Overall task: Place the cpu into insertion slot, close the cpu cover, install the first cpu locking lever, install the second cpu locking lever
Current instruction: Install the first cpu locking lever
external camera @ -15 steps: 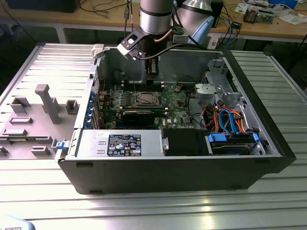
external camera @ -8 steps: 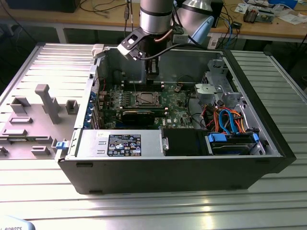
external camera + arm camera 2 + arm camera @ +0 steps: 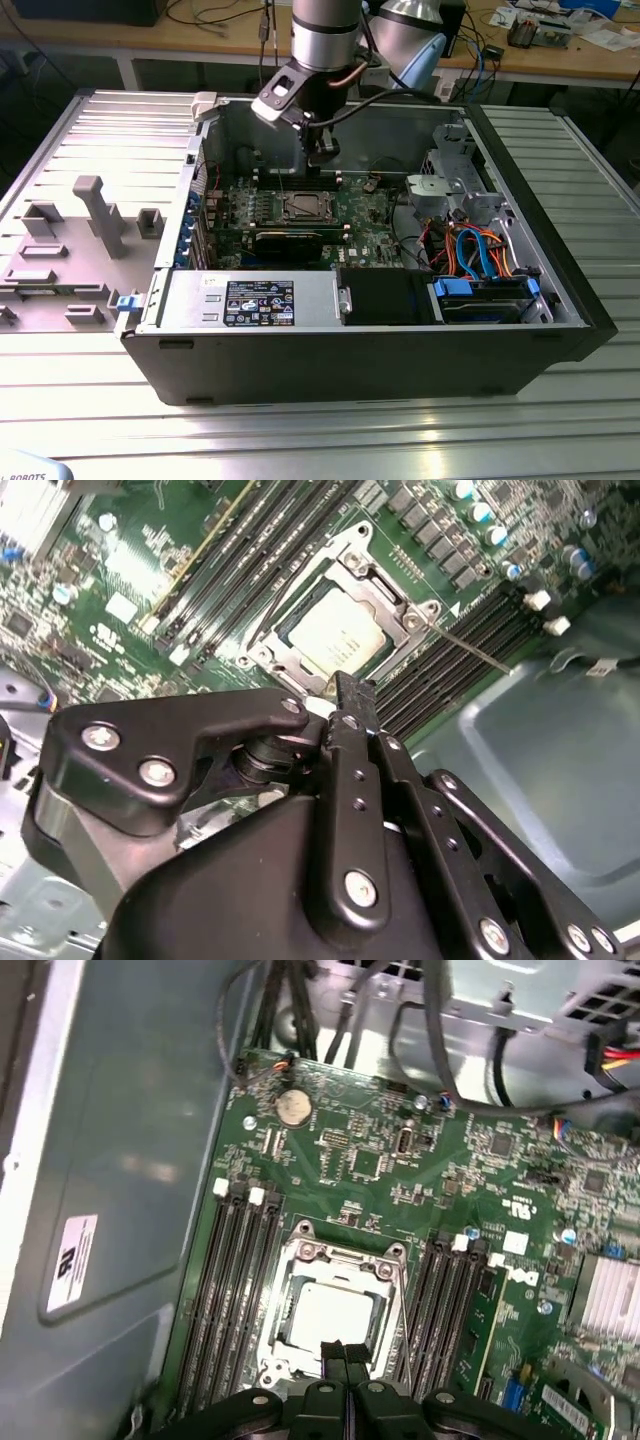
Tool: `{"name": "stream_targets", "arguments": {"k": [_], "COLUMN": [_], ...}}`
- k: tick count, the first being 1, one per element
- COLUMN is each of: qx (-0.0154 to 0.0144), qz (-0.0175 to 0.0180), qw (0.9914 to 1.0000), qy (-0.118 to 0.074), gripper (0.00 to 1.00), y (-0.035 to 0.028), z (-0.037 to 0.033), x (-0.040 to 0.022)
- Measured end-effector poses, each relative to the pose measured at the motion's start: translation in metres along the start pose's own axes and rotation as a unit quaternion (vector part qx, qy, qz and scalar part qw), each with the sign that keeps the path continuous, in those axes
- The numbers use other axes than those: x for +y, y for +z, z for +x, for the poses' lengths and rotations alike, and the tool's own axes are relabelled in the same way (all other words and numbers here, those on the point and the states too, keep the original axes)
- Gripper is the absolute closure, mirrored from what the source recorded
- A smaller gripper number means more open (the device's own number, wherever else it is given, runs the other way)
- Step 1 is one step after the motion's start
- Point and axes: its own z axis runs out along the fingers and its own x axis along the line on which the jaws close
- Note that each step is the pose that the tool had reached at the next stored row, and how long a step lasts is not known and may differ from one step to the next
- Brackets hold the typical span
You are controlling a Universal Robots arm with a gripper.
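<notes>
One open computer case (image 3: 350, 345) flat on a ribbed metal table (image 3: 300, 435), with a grey moulded fixture tray (image 3: 60, 250) on the exterior view's left and a wooden workbench (image 3: 200, 40) strewn with cables behind. Inside, a green motherboard (image 3: 380, 1160). Seated in the insertion slot (image 3: 345, 1252), between banks of black memory slots (image 3: 240, 1290), the cpu (image 3: 328, 1318), with the cpu cover (image 3: 287, 1295) lying flat around it and the silver top showing through the window. Empty gripper (image 3: 341, 1352) at the slot's edge, fingers pressed together on nothing; touching the frame or clear of it, cannot tell. Thin locking lever (image 3: 475, 648) slanting out beside the socket in the second wrist view; latched or loose, cannot tell. Near edge of the slot hidden behind the fingertips in both wrist views.
</notes>
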Motion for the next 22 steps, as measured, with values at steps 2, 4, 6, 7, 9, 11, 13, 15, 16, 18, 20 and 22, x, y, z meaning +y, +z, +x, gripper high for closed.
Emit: {"name": "stream_targets", "arguments": {"k": [2, 4, 6, 7, 9, 11, 13, 15, 16, 18, 20, 22], "qx": [-0.0003, -0.0003, -0.0003, -0.0008, -0.0013, -0.0016, -0.0019, -0.0022, -0.0024, -0.0027, -0.0031, -0.0036], "qz": [0.0003, 0.0003, 0.0003, 0.0007, 0.0011, 0.0013, 0.0016, 0.0018, 0.0019, 0.0022, 0.0026, 0.0030], "qw": [0.99974, 0.99973, 0.99973, 0.99820, 0.99540, 0.99366, 0.99090, 0.98834, 0.98613, 0.98184, 0.97530, 0.96672], "qy": [-0.023, -0.023, -0.023, -0.060, -0.096, -0.112, -0.135, -0.152, -0.166, -0.190, -0.221, -0.256], "gripper": [0.89, 0.89, 0.89, 0.89, 0.89, 0.89, 0.89, 0.89, 0.89, 0.89, 0.89, 0.89], "y": [0.0000, 0.0000, 0.0000, 0.0000, 0.0000, 0.0000, 0.0000, 0.0000, 0.0000, 0.0000, 0.0000, 0.0000], "z": [0.0000, 0.0000, 0.0000, 0.0000, 0.0000, 0.0000, 0.0000, 0.0000, 0.0000, 0.0000, 0.0001, 0.0001], "x": [0.0000, 0.0000, 0.0000, 0.0000, 0.0000, 0.0000, 0.0000, 0.0000, 0.0000, 0.0000, 0.0000, 0.0000]}}
